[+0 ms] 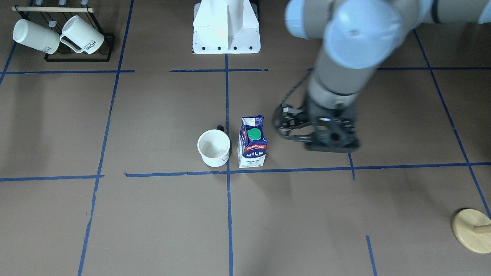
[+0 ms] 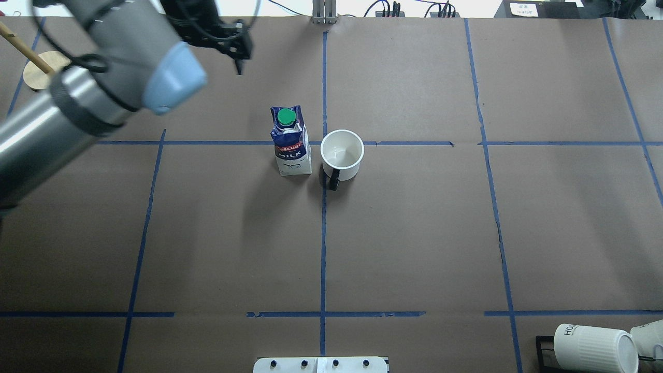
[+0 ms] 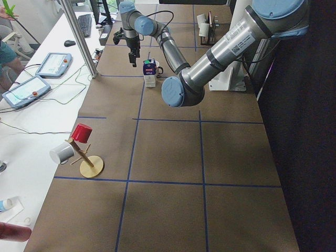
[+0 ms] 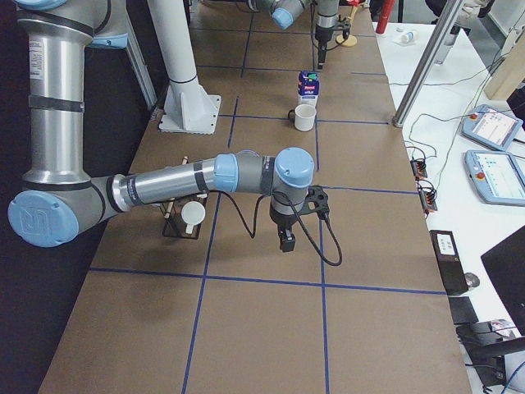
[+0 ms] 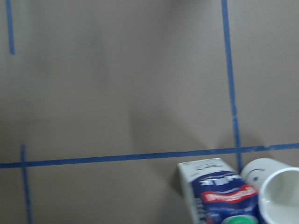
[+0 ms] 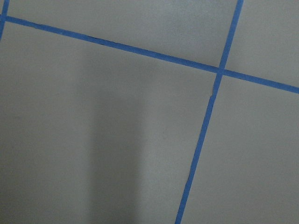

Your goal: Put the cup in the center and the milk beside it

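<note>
Brown table (image 1: 153, 214), blue tape lines. The cup (image 1: 213, 148) sits by the middle crossing (image 1: 228, 172), with the milk (image 1: 252, 143) just beside it. The left gripper (image 2: 238, 57) hangs near and holds nothing. I cannot tell if its fingers, or the right gripper's (image 4: 285, 240), are apart. Move away slowly; a bump could tip the milk.

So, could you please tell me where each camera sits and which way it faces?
Front-facing: across the table, facing the base, steeply down on cup and milk; left arm and pincer show.
Overhead: behind the base, looking forward and down; left arm.
Exterior left: table's left end, along it; left arm near.
Exterior right: right end; right arm near.
Left wrist: down on milk and cup; no body.
Right wrist: down on tape; no body.
Shared: front-facing and overhead show cup beside milk, mirrored.
</note>
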{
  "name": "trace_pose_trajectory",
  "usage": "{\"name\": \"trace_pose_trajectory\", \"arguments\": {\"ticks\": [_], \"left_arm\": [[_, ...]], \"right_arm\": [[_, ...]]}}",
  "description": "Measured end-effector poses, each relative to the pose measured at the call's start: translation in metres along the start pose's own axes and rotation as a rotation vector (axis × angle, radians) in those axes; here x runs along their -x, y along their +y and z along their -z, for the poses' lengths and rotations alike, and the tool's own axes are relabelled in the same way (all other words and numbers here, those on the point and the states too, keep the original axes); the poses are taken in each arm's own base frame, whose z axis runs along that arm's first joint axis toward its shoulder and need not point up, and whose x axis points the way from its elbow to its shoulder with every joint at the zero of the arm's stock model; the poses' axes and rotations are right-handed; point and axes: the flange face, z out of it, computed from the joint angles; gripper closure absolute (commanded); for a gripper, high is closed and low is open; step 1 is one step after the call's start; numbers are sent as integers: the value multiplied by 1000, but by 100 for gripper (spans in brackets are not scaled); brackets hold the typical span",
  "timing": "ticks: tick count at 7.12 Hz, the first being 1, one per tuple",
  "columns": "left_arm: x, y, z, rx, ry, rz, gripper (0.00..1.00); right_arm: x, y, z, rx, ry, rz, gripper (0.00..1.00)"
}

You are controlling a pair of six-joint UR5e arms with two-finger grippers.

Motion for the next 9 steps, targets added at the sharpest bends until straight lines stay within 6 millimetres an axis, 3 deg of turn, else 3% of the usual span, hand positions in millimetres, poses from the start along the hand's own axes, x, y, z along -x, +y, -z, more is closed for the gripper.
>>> {"name": "trace_pose_trajectory", "arguments": {"ticks": [3,5,6,7,9], "left_arm": [[246,42,10,16,-9,-178,0],[399,98,-1,39,-21,-140,0],[450,132,-20,43,-23,-103,0],[482,156,-35,44,-22,-77,0],[521,189,-56,70,-20,-24,0]], "right_arm": [[-28,10,-23,22,7,-26,2],[-59,21,-36,-1,16,-53,1],[-63,22,-35,-11,18,-72,1],[-63,22,-34,-18,19,-86,1],[-61,18,-30,-27,20,-103,1]]}}
